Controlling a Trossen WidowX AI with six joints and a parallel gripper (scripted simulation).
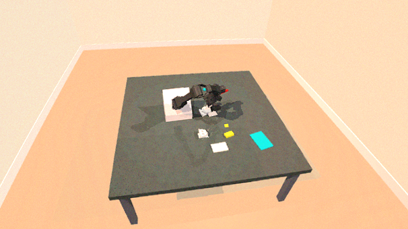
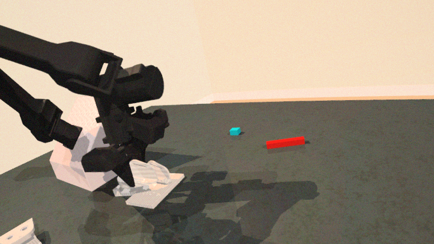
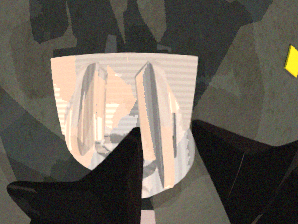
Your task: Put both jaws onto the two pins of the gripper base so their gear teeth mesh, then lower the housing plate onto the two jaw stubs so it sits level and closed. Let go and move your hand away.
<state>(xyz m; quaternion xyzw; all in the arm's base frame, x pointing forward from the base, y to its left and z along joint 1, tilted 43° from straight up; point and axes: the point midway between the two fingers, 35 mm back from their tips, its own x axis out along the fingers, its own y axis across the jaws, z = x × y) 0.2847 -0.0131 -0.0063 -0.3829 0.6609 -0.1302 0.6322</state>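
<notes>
Over the base [image 1: 213, 113] [image 2: 156, 197] [image 3: 61, 82], the jaws are clamped on one white piece [image 2: 141, 173] [image 3: 157, 125], holding it upright beside its mate [image 2: 162, 172] [image 3: 89, 112], which stands on the base. That pose likely lets the held piece drop straight onto its pin while the teeth find each other. Whether it is fully seated or meshed cannot be told, as the black fingers [image 2: 127, 173] hide the toothed end. The grip near that end probably steadies it against tipping. The housing [image 1: 202, 133] [image 2: 17, 233] lies apart on the surface [image 1: 155, 161] [image 2: 348, 188], presumably because it must go on last, over both stubs.
</notes>
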